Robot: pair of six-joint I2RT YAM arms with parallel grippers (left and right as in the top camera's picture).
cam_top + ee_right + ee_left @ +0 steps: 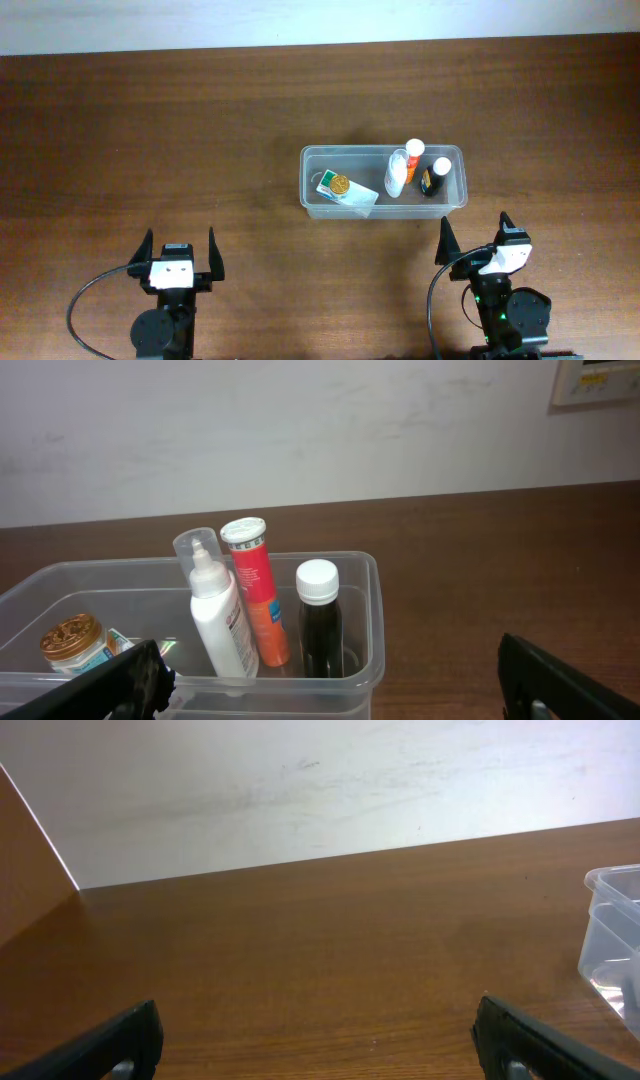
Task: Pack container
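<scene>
The clear plastic container (455, 152) stands right of the table's middle. In it stand a white spray bottle (397, 174), an orange tube with a white cap (412, 158) and a dark bottle with a white cap (435, 176); a small gold-lidded jar (339, 184) and a white-green box (352, 197) lie at its left end. In the right wrist view the container (365, 575) holds the spray bottle (215, 610), tube (255, 595), dark bottle (320, 620) and jar (72, 642). My left gripper (181, 254) is open and empty near the front edge. My right gripper (475, 238) is open and empty, just in front of the container.
The brown wooden table (150, 150) runs to a white wall at the back. In the left wrist view the container's corner (612, 920) shows at the right edge.
</scene>
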